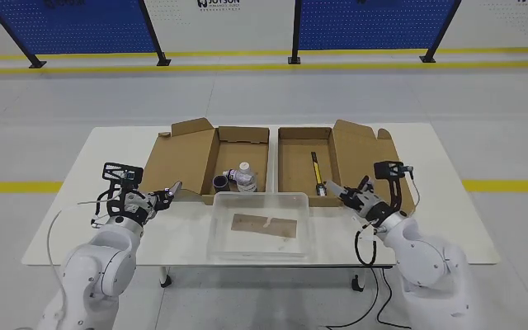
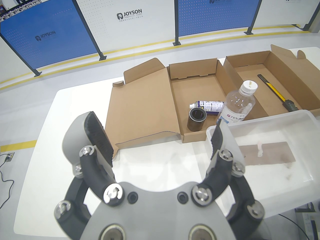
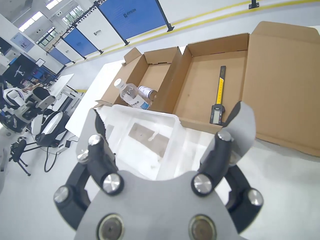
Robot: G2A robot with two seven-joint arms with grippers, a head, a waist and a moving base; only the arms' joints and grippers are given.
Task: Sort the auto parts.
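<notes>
Notably: left gripper (image 2: pixel 155 126), right gripper (image 3: pixel 166 111) wide, empty; caliper (image 3: pixel 220 88) lies pointing away in box (image 3: pixel 197 81) just beyond right gripper.

Left gripper (image 2: pixel 157 132) above tabletop (image 2: pixel 75 106), jaws spread wide, nothing between. Left box (image 2: pixel 192 71): black cylinder (image 2: pixel 196 121) upright, spray can (image 2: pixel 207 106) lying just behind it, clear bottle (image 2: pixel 238 106) beside both. Right box (image 2: pixel 250 61): caliper (image 2: pixel 275 91) lying flat. Clear bin (image 2: pixel 302 146) holds brown sheet (image 2: pixel 270 152).
</notes>
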